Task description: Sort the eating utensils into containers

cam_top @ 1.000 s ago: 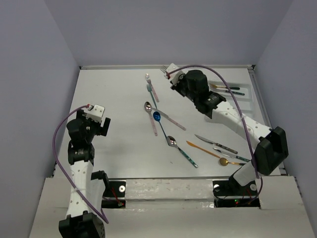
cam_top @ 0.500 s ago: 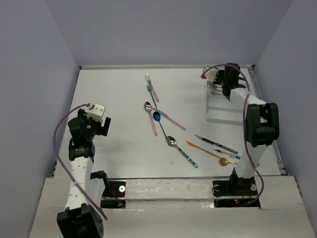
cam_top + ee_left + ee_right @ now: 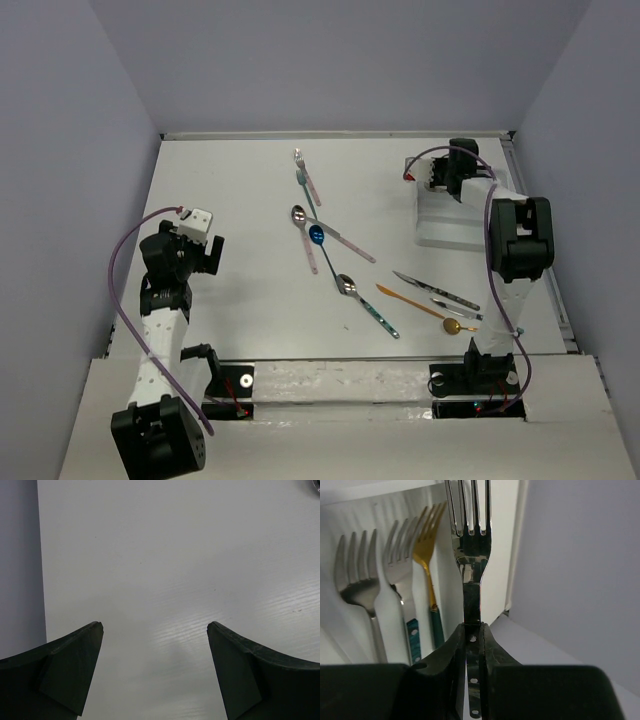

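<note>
In the right wrist view my right gripper point(image 3: 471, 626) is shut on the black handle of a silver fork point(image 3: 469, 515), held tines forward over the white tray point(image 3: 502, 540). Three forks lie in the tray's compartment: a plain silver fork point(image 3: 355, 575), a teal-handled fork point(image 3: 400, 570) and a gold fork point(image 3: 427, 535). From above, the right gripper point(image 3: 432, 172) is at the tray's point(image 3: 455, 228) far end. Loose utensils lie mid-table: a pink fork point(image 3: 306, 175), a blue spoon point(image 3: 317, 236), a teal spoon point(image 3: 365, 302) and an orange knife point(image 3: 405, 298). My left gripper point(image 3: 155, 626) is open over bare table.
More utensils lie near the right arm's base: a dark-handled knife point(image 3: 435, 290) and a gold spoon point(image 3: 453, 326). The left gripper point(image 3: 195, 228) hangs over the table's left side, by the wall. The back wall rises just beyond the tray.
The right arm swung from the table's far middle to the tray at the far right, carrying the fork, and is still moving there. The left arm barely moved.
</note>
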Tool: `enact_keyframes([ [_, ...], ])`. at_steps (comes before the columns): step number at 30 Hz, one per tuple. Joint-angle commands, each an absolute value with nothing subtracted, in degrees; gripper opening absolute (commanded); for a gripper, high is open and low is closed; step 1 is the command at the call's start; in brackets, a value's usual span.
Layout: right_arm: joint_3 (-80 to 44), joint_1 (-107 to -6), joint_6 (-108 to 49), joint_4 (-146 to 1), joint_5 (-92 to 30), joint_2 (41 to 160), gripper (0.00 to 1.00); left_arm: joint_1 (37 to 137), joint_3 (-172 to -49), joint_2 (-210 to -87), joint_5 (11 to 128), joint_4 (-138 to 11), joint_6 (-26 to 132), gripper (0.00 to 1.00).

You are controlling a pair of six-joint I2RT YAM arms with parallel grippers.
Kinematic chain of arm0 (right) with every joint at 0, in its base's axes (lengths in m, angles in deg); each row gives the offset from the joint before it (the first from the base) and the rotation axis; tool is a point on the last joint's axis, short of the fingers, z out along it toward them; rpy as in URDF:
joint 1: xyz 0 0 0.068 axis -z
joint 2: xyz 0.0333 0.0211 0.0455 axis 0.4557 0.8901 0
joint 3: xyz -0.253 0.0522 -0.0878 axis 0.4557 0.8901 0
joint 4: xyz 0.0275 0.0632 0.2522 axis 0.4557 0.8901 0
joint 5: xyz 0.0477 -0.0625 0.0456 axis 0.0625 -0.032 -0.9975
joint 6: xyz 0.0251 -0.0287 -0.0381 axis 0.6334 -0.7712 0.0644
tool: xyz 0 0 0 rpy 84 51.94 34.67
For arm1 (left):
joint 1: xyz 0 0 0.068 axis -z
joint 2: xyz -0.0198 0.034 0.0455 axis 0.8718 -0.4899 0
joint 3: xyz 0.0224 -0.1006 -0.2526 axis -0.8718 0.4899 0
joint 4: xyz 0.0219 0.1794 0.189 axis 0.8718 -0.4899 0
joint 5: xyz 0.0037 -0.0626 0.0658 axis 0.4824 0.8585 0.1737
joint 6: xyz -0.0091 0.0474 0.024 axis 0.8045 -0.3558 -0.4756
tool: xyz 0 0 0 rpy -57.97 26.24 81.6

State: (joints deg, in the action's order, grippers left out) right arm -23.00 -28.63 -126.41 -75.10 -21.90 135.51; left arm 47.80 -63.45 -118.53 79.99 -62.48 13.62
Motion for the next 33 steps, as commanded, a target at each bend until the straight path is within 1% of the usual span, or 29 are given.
enact_keyframes([
  [1, -24.56, -27.21, -128.93, -75.38, -21.94, 136.05, 0.08, 47.57, -65.68, -119.06, 79.31, -59.80, 14.50, 0.99],
  [5, -22.89, -26.06, -130.69, -75.30, -21.77, 135.87, 0.09, 47.57, -65.85, -119.33, 79.22, -59.80, 14.59, 0.99],
  [6, -22.80, -26.06, -130.52, -75.30, -21.77, 135.87, 0.13, 47.57, -65.85, -119.33, 79.22, -59.80, 14.59, 0.99],
  [7, -22.80, -26.06, -130.00, -75.21, -21.94, 135.87, 0.19, 47.57, -65.85, -119.33, 79.22, -59.80, 14.59, 0.99],
  [8, -22.80, -25.45, -129.30, -75.30, -22.38, 135.78, 0.41, 47.57, -65.85, -119.33, 79.22, -59.80, 14.59, 0.99],
  [9, -22.71, -25.44, -129.03, -75.38, -22.56, 135.70, 0.47, 47.57, -65.77, -119.42, 79.22, -59.80, 14.59, 0.99],
  [11, -22.71, -25.44, -128.68, -75.38, -22.73, 135.26, 0.52, 47.57, -65.85, -119.42, 79.40, -59.80, 14.50, 0.99],
  [12, -22.71, -25.44, -128.67, -75.38, -22.82, 135.17, 0.58, 47.57, -65.85, -119.33, 79.49, -59.80, 14.50, 0.99],
  [14, -22.97, -25.44, -127.62, -75.47, -23.00, 134.47, 0.63, 47.66, -65.76, -119.33, 79.75, -59.54, 14.41, 0.99],
  [18, -24.29, -25.44, -122.27, -77.40, -26.50, 132.10, 0.65, 47.57, -66.64, -119.59, 82.38, -59.62, 13.97, 0.99],
  [20, -24.56, -25.44, -117.02, -81.70, -28.35, 129.65, 0.67, 47.92, -69.44, -120.99, 84.66, -60.67, 14.32, 0.99],
  [21, -24.73, -25.44, -114.46, -85.19, -28.88, 128.67, 0.68, 49.32, -72.85, -123.09, 85.11, -61.03, 14.93, 0.99],
  [24, -27.09, -26.06, -100.24, -89.43, -28.80, 126.12, 0.71, 54.23, -80.06, -127.93, 81.79, -63.48, 18.18, 0.99],
  [25, -27.89, -26.58, -95.50, -91.54, -28.10, 124.46, 0.72, 59.04, -85.57, -132.47, 78.55, -64.45, 18.71, 0.98],
  [26, -28.68, -27.11, -84.66, -91.99, -27.23, 123.66, 0.73, 61.00, -88.32, -135.04, 77.22, -65.15, 19.15, 0.97],
  [27, -31.38, -27.11, -78.64, -90.34, -24.61, 122.18, 0.77, 65.46, -94.01, -140.20, 76.51, -68.38, 19.59, 0.95],
  [28, -33.33, -27.81, -72.31, -87.45, -24.15, 121.64, 0.77, 66.46, -97.02, -142.68, 76.50, -70.15, 20.03, 0.95],
  [29, -35.35, -28.69, -61.37, -83.95, -27.01, 121.20, 0.73, 66.90, -99.49, -144.97, 76.85, -72.87, 21.08, 0.94],
  [31, -39.12, -30.53, -51.82, -77.35, -29.93, 120.84, 0.70, 66.91, -104.50, -149.45, 78.95, -74.64, 25.28, 0.92],
  [32, -39.84, -31.93, -46.11, -76.19, -30.81, 120.93, 0.69, 66.91, -104.78, -150.17, 79.40, -74.39, 26.09, 0.92],
  [33, -40.63, -35.69, -44.67, -75.04, -31.78, 121.37, 0.67, 66.91, -104.53, -150.53, 79.66, -73.69, 26.71, 0.92],
])
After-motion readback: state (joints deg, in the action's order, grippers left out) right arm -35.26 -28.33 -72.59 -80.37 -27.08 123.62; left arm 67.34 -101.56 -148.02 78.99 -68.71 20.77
